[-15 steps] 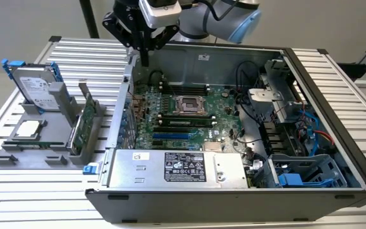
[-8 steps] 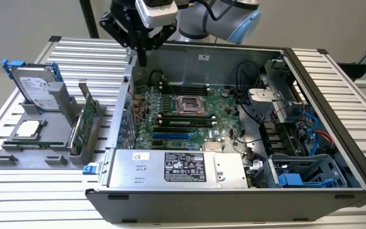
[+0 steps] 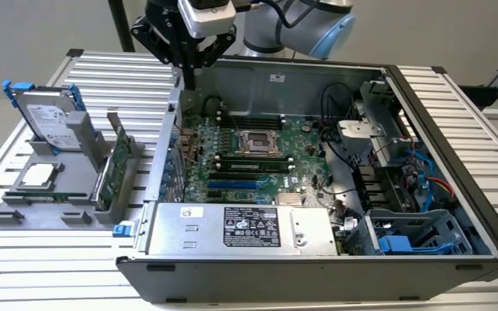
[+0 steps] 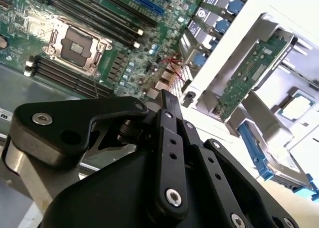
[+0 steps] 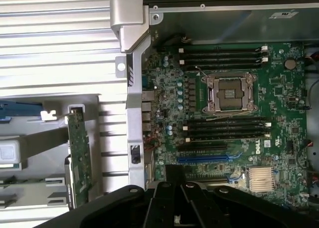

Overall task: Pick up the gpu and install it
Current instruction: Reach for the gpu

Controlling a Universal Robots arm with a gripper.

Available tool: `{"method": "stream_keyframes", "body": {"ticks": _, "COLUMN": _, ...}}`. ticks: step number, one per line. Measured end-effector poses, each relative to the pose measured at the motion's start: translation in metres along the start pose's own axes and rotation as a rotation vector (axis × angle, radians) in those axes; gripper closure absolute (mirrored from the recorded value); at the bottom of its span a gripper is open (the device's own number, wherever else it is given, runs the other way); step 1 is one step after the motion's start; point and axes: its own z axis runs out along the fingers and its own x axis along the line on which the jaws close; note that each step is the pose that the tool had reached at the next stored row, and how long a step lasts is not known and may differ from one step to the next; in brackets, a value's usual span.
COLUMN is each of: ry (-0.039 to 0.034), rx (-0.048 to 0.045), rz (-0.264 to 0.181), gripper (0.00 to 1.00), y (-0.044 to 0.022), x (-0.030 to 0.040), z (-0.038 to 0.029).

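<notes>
The gpu [image 3: 116, 167] stands on edge in a slot of the grey holder [image 3: 59, 217] at the exterior view's left, its green board face showing. It also appears in the first wrist view as a gpu [image 5: 78, 153] and in the second wrist view as a gpu [image 4: 248, 74]. My gripper [image 3: 189, 79] hangs shut and empty above the back left corner of the open computer case [image 3: 422, 116], apart from the card. Both wrist views show its black fingers together, as gripper [image 4: 167, 97] and gripper [image 5: 174, 170].
Inside the case lie the motherboard [image 3: 249, 152] with a blue slot [image 3: 231, 184], the silver power supply [image 3: 240, 227] and cables at the exterior view's right. The holder also carries a hard drive with blue rails [image 3: 46, 120] and a processor chip [image 3: 39, 176].
</notes>
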Motion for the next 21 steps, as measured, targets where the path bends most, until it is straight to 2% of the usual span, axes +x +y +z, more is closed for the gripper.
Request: {"method": "stream_keyframes", "body": {"ticks": 21, "ry": 0.0, "rx": 0.0001, "rz": 0.0, "gripper": 1.0, "y": -0.0013, "x": 0.0188, "z": -0.0004}}
